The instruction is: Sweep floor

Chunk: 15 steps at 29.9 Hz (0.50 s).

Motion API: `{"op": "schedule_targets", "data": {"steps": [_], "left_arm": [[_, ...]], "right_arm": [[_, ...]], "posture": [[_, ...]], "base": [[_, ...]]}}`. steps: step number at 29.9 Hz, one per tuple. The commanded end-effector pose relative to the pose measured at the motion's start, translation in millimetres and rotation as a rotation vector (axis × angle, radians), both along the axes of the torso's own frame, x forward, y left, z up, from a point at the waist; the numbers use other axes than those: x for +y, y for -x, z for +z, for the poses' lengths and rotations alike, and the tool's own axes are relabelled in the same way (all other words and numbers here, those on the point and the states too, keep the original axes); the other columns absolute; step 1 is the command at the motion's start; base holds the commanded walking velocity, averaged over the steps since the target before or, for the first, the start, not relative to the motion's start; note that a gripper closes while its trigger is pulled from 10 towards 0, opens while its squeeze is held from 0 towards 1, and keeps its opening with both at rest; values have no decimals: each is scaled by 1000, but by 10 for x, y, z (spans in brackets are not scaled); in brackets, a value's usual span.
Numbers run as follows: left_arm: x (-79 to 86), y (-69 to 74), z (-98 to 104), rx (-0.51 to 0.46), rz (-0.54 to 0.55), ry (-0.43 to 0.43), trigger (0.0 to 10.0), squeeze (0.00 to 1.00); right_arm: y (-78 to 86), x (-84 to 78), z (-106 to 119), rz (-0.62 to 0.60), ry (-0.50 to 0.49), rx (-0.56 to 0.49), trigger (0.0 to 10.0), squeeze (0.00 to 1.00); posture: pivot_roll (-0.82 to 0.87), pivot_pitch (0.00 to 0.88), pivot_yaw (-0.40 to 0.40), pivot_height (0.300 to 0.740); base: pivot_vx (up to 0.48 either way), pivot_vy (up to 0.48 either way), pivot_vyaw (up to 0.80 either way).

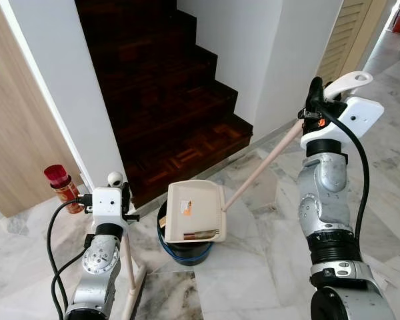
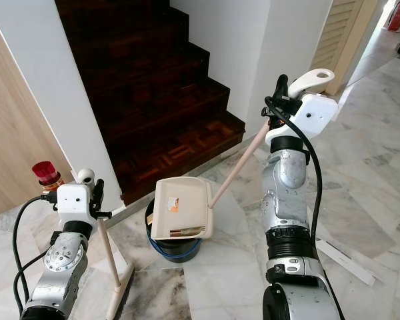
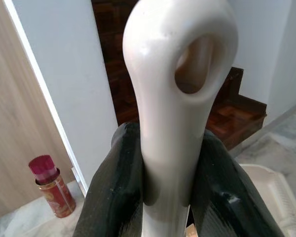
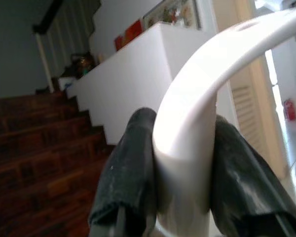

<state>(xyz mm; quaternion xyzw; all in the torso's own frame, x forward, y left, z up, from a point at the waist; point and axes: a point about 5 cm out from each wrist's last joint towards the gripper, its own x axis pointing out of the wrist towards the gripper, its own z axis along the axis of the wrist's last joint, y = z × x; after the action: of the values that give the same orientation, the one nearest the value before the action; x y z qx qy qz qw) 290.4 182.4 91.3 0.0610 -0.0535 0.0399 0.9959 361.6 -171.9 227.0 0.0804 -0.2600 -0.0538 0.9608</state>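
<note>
My right gripper (image 1: 315, 100) is shut on the dustpan handle (image 1: 263, 167), a long cream pole with a loop end (image 4: 222, 54). The cream dustpan (image 1: 195, 210) hangs tilted over a dark bin (image 1: 184, 248) on the marble floor, with some brown debris at its lower edge. My left gripper (image 1: 125, 200) is shut on the broom handle (image 1: 129, 257), whose looped top (image 3: 185, 64) rises between the black fingers (image 3: 113, 192). The broom's pole runs down to its cream head (image 2: 119, 293) on the floor.
Dark wooden stairs (image 1: 167, 93) rise straight ahead between white walls. A red-capped spray can (image 1: 63, 188) stands on the floor by the wooden panel at the left. A louvred door (image 1: 347, 37) and open marble floor (image 1: 387, 167) lie to the right.
</note>
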Motion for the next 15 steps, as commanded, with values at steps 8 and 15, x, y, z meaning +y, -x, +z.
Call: {"op": "schedule_targets", "data": {"steps": [8, 15], "left_arm": [[-109, -28, 131, -63, -35, -38, 10000, 0], [-112, -26, 141, -67, -33, -41, 10000, 0]], "right_arm": [[51, 178, 264, 19, 37, -142, 10000, 0], [50, 198, 263, 19, 35, -146, 10000, 0]], "posture": [[94, 0, -12, 740], [93, 0, -13, 740]], "base": [[323, 0, -230], [324, 0, 0]]}}
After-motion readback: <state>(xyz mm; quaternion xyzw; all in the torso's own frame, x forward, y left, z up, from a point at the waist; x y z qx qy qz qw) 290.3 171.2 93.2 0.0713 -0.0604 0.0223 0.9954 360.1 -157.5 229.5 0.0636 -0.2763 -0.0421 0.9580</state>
